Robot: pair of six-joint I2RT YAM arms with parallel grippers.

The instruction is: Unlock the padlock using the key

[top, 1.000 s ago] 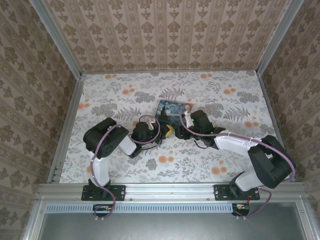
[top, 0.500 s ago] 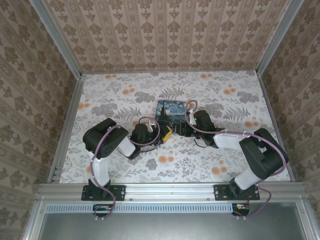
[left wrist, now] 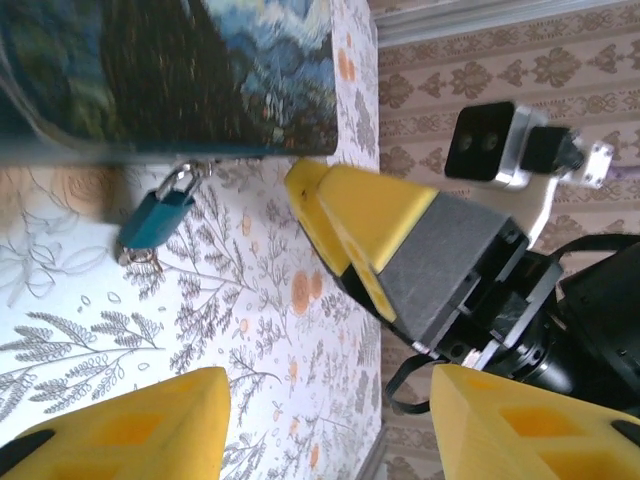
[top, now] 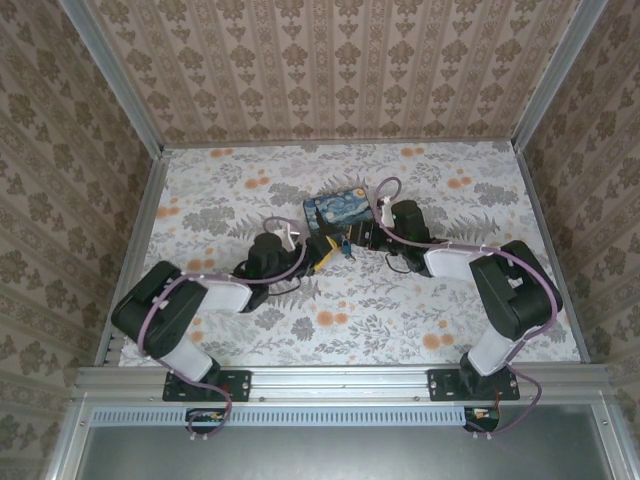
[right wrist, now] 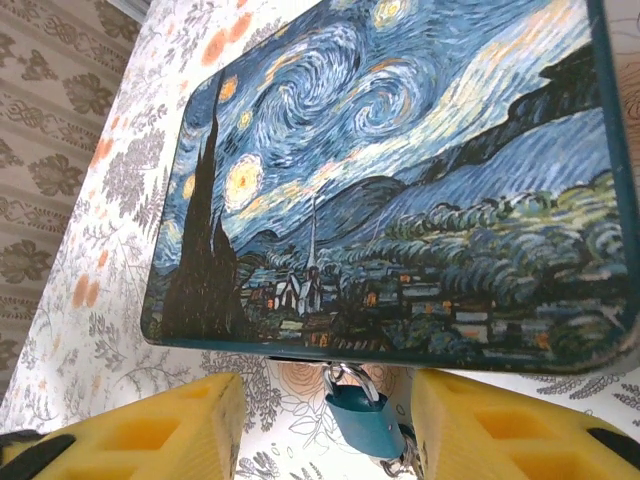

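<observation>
Padlock [top: 345, 249] from the top cam is just a tiny dark speck on the table [top: 230, 190], right at the near edge of the painted box [top: 338, 212]. Both my hands crowd it, left gripper [top: 322, 254] on its left and right gripper [top: 354, 240] on its right, and the right one looks closer. Left wrist cam: the padlock [left wrist: 157, 220] is a little teal body lying flat, shackle end up against the box [left wrist: 200, 80] edge (maybe hooked to something there, can't make it out), body pointing away from the box. It sits well off to the upper left of my left fingers [left wrist: 130, 425], which are spread wide with nothing between them, so that hand is empty. One yellow finger [left wrist: 370, 215] of my right gripper pokes in near the lock, not touching. Right wrist cam is the good one: the padlock [right wrist: 366, 422] lies between my two right fingers [right wrist: 150, 435], long axis running straight from me toward the box [right wrist: 400, 200], shackle at the far end. Jaws are apart, with a clear gap on one side and the other pad just beside it, so I'd say nothing's gripped. There's a small metal bit at the lock's near end, key or ring, too small to tell. My guess is the right hand is the one lined up to close on the body.
</observation>
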